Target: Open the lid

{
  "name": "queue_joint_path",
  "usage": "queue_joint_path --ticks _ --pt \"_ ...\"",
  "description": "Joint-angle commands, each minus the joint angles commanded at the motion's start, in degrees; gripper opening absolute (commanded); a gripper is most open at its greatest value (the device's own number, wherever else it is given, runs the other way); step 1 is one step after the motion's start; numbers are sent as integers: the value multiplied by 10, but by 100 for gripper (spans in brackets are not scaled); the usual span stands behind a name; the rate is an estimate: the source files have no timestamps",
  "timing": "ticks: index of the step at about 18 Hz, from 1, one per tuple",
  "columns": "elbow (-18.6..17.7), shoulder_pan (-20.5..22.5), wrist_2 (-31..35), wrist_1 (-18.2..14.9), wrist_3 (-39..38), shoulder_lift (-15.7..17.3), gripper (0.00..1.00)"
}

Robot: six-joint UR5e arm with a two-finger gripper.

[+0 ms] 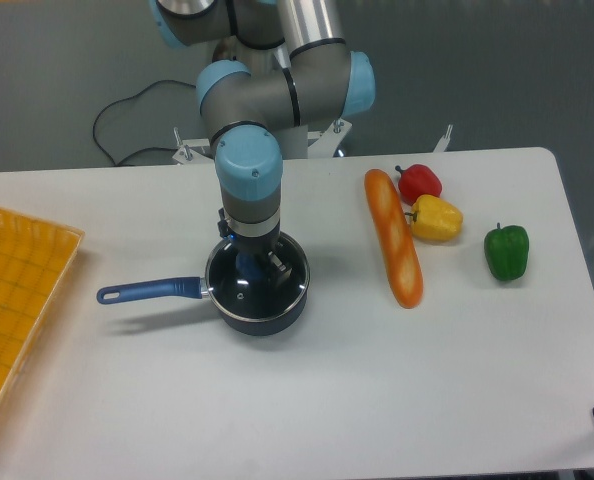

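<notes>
The round glass lid (245, 290) with a silver rim sits on the small dark-blue saucepan (267, 322), whose long blue handle (147, 291) points left. My gripper (257, 263) hangs straight down over the middle of the lid, with its fingertips (277, 263) low at the lid's centre. The wrist and fingers hide the blue knob. From this angle I cannot tell whether the jaws are closed on the knob or stand open around it.
A long bread loaf (394, 238) lies right of the pan. Beyond it are a red pepper (418, 182), a yellow pepper (436, 218) and a green pepper (506, 251). A yellow tray (17, 300) sits at the left table edge.
</notes>
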Motion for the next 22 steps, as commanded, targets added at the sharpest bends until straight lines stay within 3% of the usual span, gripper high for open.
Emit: queue_joint_path --ticks 6,16,19,22 --pt "3 1 0 -1 1 -3 55" --pt "19 6 2 -11 2 -2 53" --pt "35 10 3 -40 3 -2 53" --pt "75 19 2 -107 6 -4 53"
